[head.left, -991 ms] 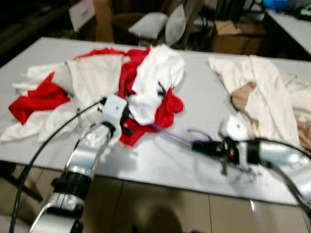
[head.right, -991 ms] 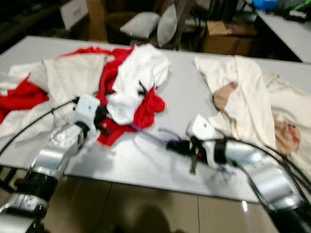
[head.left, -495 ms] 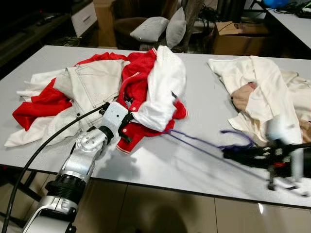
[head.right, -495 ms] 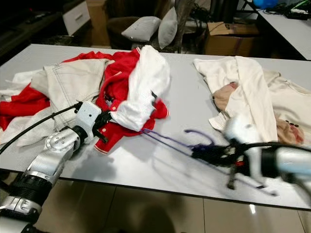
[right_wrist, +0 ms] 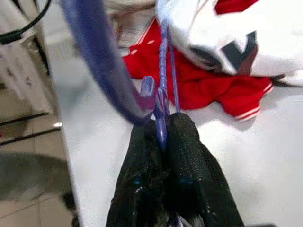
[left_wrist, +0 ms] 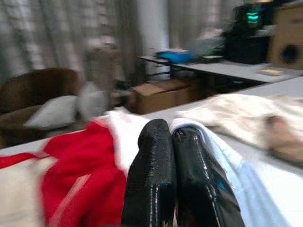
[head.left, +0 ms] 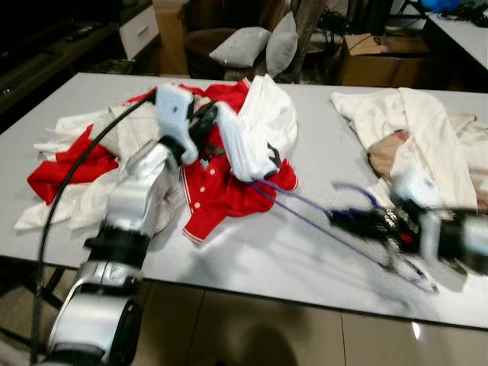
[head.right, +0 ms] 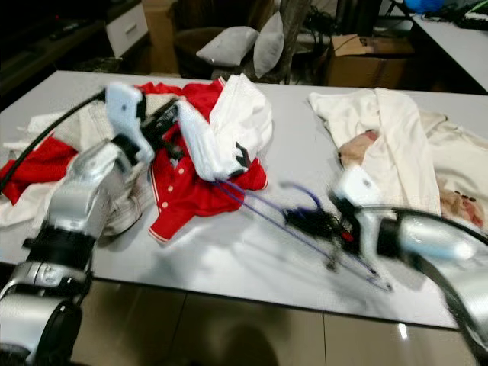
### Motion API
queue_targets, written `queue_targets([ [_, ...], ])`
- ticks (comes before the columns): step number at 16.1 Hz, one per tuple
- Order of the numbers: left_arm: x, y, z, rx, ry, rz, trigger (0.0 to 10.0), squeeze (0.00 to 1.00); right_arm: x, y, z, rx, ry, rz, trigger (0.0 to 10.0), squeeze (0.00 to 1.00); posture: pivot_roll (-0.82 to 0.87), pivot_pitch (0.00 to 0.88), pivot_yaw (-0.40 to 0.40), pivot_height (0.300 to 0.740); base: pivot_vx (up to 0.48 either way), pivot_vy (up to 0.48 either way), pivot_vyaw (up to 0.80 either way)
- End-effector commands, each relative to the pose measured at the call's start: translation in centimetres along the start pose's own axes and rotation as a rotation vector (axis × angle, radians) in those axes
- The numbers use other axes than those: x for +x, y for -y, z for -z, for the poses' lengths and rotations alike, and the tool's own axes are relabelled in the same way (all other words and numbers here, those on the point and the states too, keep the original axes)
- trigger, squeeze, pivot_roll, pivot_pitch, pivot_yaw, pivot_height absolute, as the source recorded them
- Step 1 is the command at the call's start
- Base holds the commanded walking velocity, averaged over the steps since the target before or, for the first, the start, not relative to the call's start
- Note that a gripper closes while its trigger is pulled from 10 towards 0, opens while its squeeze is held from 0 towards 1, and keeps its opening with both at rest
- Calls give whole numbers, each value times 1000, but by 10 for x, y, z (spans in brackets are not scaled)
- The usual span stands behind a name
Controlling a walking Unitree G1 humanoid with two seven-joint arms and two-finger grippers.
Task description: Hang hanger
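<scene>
Two grippers work over the grey table [head.left: 252,252]: the right gripper [right_wrist: 163,130] clamps its fingers on a thin purple plastic hanger [head.left: 320,217] lying low across the tabletop, while the left gripper [left_wrist: 171,137], fingers together, apparently pinches the red-and-white jacket [head.left: 244,152].

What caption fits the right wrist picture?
Black fingers pinch a purple hanger beside a red-and-white jacket.

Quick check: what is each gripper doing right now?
Left gripper: shut on the white sleeve of the red-and-white jacket.
Right gripper: shut on the purple hanger.
</scene>
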State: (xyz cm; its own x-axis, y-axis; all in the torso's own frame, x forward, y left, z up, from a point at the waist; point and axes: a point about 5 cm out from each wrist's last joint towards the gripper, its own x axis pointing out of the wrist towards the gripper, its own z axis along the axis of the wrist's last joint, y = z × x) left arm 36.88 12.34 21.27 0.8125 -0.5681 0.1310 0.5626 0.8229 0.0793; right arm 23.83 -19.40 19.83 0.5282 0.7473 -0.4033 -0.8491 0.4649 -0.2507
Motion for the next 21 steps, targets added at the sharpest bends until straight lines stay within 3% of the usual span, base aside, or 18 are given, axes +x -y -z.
queue_targets([
  [1,8,9,-16,18,25,97,10000,0,8,3,-1,-9,-16,6,10000,0,-21,0,94,740,0,0,0],
  [2,11,20,-20,95,-6,204,10000,0,17,4,-3,-31,-33,-20,10000,0,-22,0,100,740,0,0,0],
  [4,11,15,-13,352,-116,213,10000,0,24,-3,0,-53,-91,-118,10000,0,-22,0,100,740,0,0,0],
  [5,14,12,-20,296,-82,188,10000,0,25,-8,5,-58,-133,-173,10000,0,-22,0,100,740,0,0,0],
  [7,17,19,-39,105,16,210,10000,0,32,-3,9,-54,-149,-149,10000,0,-13,0,92,740,0,0,0],
  [8,17,18,-42,77,28,204,10000,0,33,-3,9,-52,-149,-161,10000,0,-8,0,90,740,0,0,0],
  [10,19,-11,-46,-51,63,-15,10000,0,34,-9,4,-49,-114,-226,10000,0,-6,0,82,740,0,0,0],
  [11,16,-27,-41,-25,28,-126,10000,0,29,-11,3,-46,-108,-239,10000,0,-7,0,81,740,0,0,0],
  [12,9,-37,-31,96,-47,-156,10000,0,21,-10,3,-48,-114,-234,10000,0,-8,0,79,740,0,0,0],
  [13,5,-38,-23,142,-89,-139,10000,0,14,-9,4,-48,-122,-227,10000,0,-8,0,76,740,0,0,0],
  [14,-10,-34,4,148,-207,-76,10000,0,-8,-5,0,-30,-118,-193,10000,0,-2,0,71,740,0,0,0],
  [16,-22,-26,30,143,-293,-15,10000,0,-27,-2,-9,18,-42,-171,10000,0,1,0,73,740,0,0,0],
  [17,-32,-22,49,142,-350,3,10000,329,-39,0,-13,36,-11,-161,10000,0,-1,0,79,740,0,0,0],
  [18,-36,-21,55,144,-371,7,10000,329,-44,0,-14,38,-5,-158,10000,0,-1,0,79,740,0,0,0],
  [19,-49,-19,71,118,-405,11,10000,1000,-56,-2,-14,41,-6,-144,10000,0,-10,0,90,740,0,0,0],
  [21,-69,-11,82,57,-414,52,10000,1000,-66,-3,-15,66,28,-90,10000,0,-13,0,96,740,0,0,0],
])
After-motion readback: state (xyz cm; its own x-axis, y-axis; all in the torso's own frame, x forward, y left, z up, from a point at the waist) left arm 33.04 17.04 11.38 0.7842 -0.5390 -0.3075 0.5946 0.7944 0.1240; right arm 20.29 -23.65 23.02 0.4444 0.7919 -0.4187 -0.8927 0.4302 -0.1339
